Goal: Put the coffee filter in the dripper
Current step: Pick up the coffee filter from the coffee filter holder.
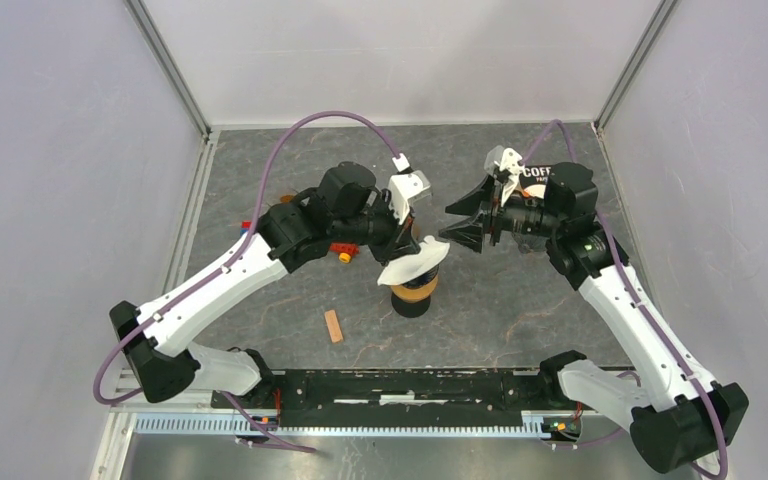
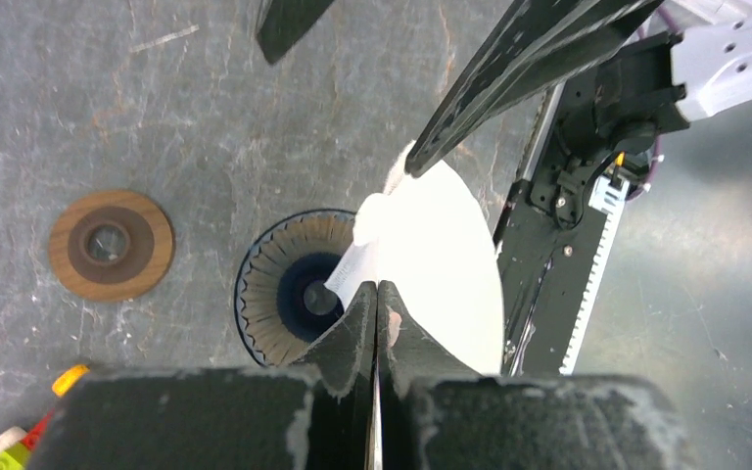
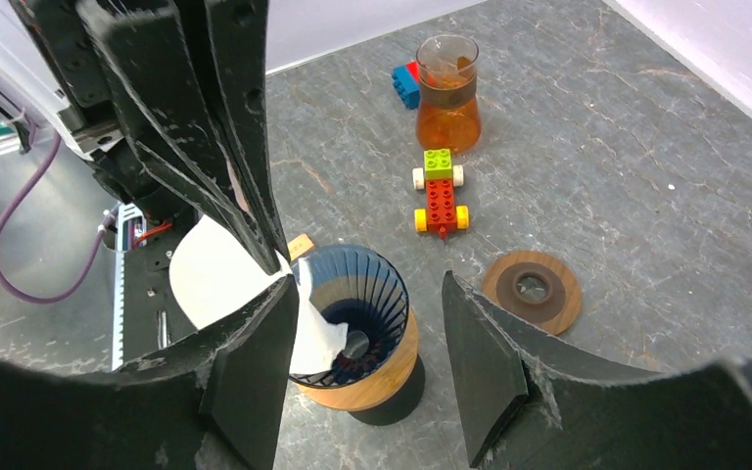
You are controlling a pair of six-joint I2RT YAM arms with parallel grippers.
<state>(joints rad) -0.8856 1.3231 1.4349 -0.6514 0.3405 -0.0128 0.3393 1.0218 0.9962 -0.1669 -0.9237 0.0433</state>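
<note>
Left fingers (image 2: 349, 339) pinch filter (image 2: 443, 257) over the dripper (image 2: 272, 294).

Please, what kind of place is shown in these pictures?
Probably a laboratory robot test cell: plain panel walls enclose the table, left arm and right arm stand on a rail, and a toy brick car lies near the dripper.

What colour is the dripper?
Dripper: dark blue, ribbed inside, on a light wooden base; clearest in the right wrist view.
</note>
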